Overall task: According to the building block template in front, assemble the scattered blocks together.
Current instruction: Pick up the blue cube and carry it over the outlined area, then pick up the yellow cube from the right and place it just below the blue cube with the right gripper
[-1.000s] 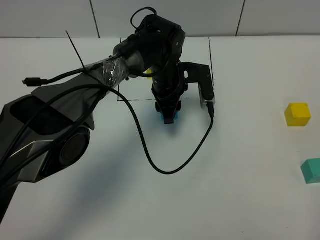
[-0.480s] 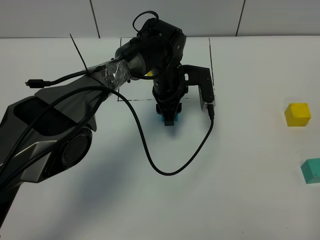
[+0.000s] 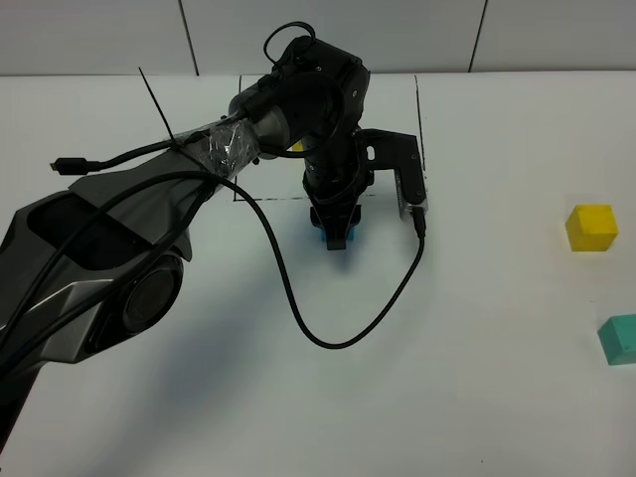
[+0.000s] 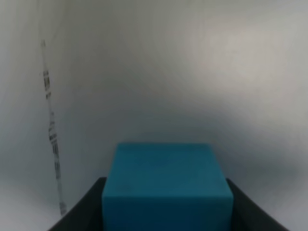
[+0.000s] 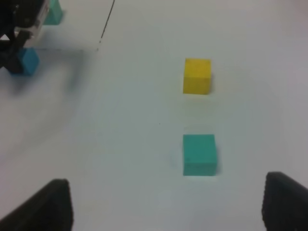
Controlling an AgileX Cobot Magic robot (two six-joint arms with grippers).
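My left gripper (image 3: 336, 237) is shut on the blue block (image 3: 320, 237) just in front of the black border line (image 3: 268, 199). In the left wrist view the blue block (image 4: 166, 185) fills the space between the dark fingers (image 4: 84, 211). The left arm hides most of the template; only a yellow sliver (image 3: 296, 147) shows, and its teal cube (image 5: 53, 14) in the right wrist view. The loose yellow block (image 3: 592, 228) and teal block (image 3: 620, 339) lie far right. My right gripper (image 5: 168, 192) is open, hovering short of the teal block (image 5: 199, 154) and yellow block (image 5: 197, 75).
A black cable (image 3: 328, 328) loops from the left arm across the white table (image 3: 477, 397) in front of the blue block. The black line (image 4: 50, 130) runs beside the held block. A grey wall (image 3: 397, 35) stands behind the table.
The left arm held its place with the blue block in its grip. The yellow and teal blocks have not moved.
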